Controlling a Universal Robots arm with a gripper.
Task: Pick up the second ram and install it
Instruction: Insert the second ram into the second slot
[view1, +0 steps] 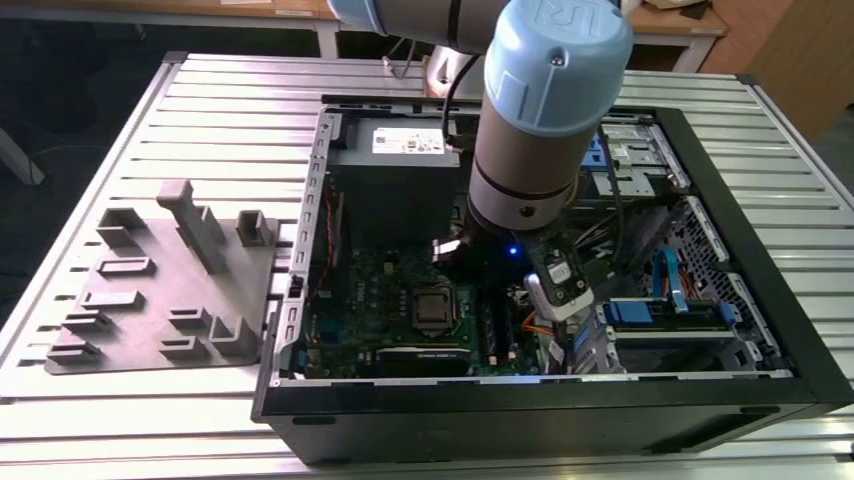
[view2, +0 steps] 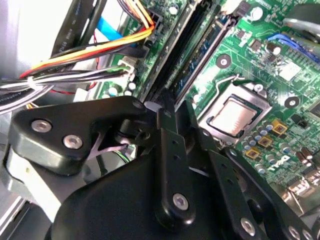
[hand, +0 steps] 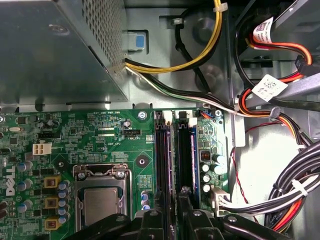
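Since the arm (view1: 541, 130) comes down into the open case (view1: 747, 300) in the exterior view, I read the room first. The case walls box it in on all sides. The power supply (view1: 394, 175) stands just beside the arm on the exterior view's left, and a tangle of cables and the drive bay (view1: 667, 310) crowd it on the exterior view's right. The open space is over the motherboard (view1: 387, 320), toward the case's near wall. A grey tray (view1: 160, 290) lies on the slatted table (view1: 120, 130), right beside the case.

In the second wrist view the gripper (view2: 176, 111) hangs low over one end of the memory slots (view2: 172, 60). The ram (view2: 202, 57) shows as a thin bluish strip standing on edge among those slots, its long axis running along them and away from the gripper. The processor socket (view2: 235, 115) sits near on one side, and a cable bundle (view2: 85, 55) presses close on the other.

In the first wrist view the gripper (hand: 172, 212) is again over the slot ends. The ram (hand: 192, 157) lies parallel to the black strips, one end pointing at the power supply side. A row of capacitors (hand: 206, 172) is just beside it, with loose wires (hand: 260, 197) beyond.

The gripper is clenched, but I cannot tell from any view whether it touches the ram.
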